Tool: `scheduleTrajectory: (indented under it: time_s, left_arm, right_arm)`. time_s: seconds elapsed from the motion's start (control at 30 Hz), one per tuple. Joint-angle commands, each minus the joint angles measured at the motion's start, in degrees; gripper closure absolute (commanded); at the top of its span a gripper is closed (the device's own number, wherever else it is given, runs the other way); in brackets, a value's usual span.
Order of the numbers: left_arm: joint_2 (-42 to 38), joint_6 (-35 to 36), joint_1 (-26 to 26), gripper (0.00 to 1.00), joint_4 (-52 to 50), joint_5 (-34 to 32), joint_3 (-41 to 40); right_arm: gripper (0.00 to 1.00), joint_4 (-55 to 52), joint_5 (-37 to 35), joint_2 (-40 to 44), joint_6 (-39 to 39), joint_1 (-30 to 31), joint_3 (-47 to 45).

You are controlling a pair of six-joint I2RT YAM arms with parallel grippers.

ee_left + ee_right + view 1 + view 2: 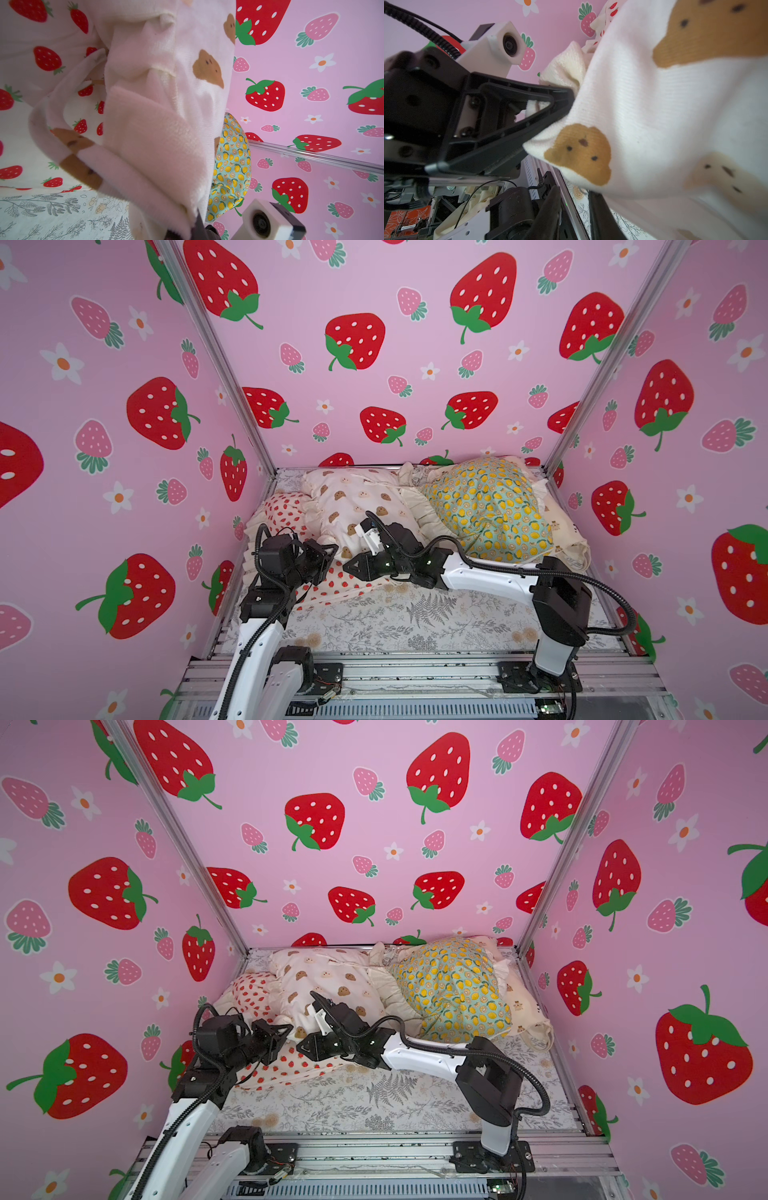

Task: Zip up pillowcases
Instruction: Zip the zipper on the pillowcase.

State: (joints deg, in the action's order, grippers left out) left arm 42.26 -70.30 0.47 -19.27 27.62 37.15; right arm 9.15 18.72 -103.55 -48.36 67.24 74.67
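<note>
The left tool (566,97) is clamped on a corner of the soft white bear-head pillowcase (357,506), mid-surface on the grey fern-print sheet (415,614). The right tool (347,565) touches that corner; its opening cannot be told.

top views: high, front, looking down | wrists: close on bear-head pillowcase (166,99)

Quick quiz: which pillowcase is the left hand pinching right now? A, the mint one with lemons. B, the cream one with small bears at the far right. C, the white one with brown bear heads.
C: in the right wrist view the left hand is shut on a corner of the bear-head pillowcase; the lemon pillowcase lies apart.
</note>
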Motion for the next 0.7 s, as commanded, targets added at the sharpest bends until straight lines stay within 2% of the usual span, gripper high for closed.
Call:
scheduleTrajectory:
  time_s: [0.0,0.33,0.67]
  left_arm:
    - [-0.4,-0.3,-0.4,1.00,0.8,1.4,1.1]
    - [-0.5,-0.7,-0.4,1.00,0.9,1.3,1.0]
    - [-0.4,-0.7,-0.4,1.00,1.2,1.6,0.6]
  right_arm:
    - [0.76,0.6,0.2,-1.6,-0.1,0.4,1.8]
    - [0.83,0.2,-1.0,-2.5,0.8,0.3,2.7]
    - [0.83,0.5,-0.8,-2.4,1.1,0.3,3.4]
